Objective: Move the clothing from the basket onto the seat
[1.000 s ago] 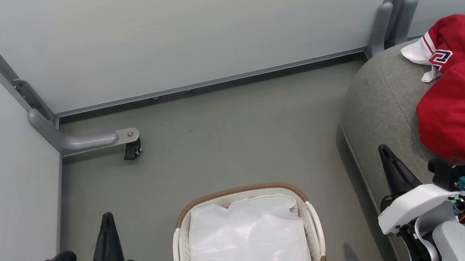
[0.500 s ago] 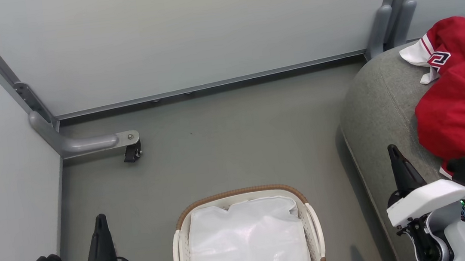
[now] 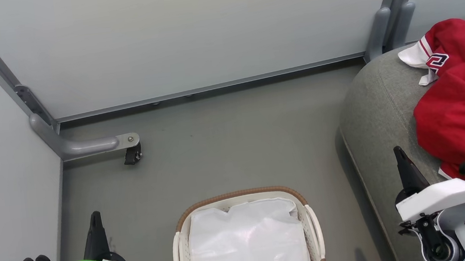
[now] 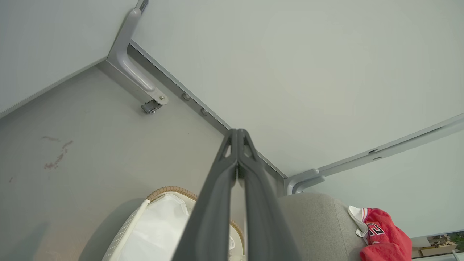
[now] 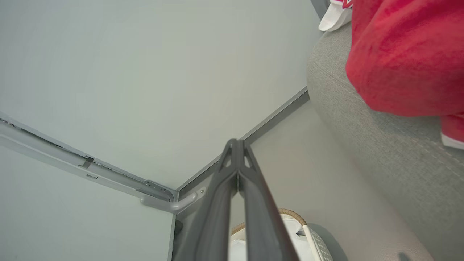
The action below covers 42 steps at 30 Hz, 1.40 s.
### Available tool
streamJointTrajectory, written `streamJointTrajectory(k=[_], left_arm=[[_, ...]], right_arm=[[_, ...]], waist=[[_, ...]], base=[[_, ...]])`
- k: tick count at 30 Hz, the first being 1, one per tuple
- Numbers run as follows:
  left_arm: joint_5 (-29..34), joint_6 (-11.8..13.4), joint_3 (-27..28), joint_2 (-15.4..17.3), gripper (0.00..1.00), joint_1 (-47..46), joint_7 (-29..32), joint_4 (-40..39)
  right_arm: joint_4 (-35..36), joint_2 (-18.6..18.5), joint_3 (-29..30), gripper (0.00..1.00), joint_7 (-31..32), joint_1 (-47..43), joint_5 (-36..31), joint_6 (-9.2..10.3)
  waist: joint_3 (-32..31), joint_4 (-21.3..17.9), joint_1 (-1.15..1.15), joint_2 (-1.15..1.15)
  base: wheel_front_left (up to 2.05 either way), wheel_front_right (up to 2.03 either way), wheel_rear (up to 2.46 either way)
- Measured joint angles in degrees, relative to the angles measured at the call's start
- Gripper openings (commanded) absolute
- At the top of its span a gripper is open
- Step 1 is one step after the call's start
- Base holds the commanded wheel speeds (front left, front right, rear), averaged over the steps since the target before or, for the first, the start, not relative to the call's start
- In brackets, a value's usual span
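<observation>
Starting at the tools: the right gripper point(image 3: 401, 157) has its two fingers pressed together with nothing between them. It stands over the left side of the seat point(image 3: 375, 107), near the lower hem of the clothing point(image 3: 462, 115) and apparently not touching it. The left gripper point(image 3: 95, 222) is likewise closed and empty, high over the floor point(image 3: 224, 135) and apart from the basket point(image 3: 239, 193). Judgement: both are held clear of the fabric because nothing is left to carry. The clothing is a red heap with white trim and a numeral patch toward the back, lying on the seat. The basket sits on the floor between the two grippers, just beside the seat. Inside it is the white liner point(image 3: 248, 241), with no red visible. Its near end is cut off by the frame, so that part is unverified.
</observation>
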<state>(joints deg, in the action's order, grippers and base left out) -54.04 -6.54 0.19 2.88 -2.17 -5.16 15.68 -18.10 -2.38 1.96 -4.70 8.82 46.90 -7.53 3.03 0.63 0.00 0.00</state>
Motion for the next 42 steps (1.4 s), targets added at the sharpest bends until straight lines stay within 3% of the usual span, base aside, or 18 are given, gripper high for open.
streamJointTrajectory(k=[42], left_arm=[[-23.15,-0.49,3.47,0.13,0.0,-2.06,6.69,-0.86]], right_arm=[[2.42,-0.2,2.72,0.0,6.73,-1.21,27.22,0.01]], waist=[[-1.47,-0.33,0.0,0.0]], base=[[0.0,0.0,0.0]])
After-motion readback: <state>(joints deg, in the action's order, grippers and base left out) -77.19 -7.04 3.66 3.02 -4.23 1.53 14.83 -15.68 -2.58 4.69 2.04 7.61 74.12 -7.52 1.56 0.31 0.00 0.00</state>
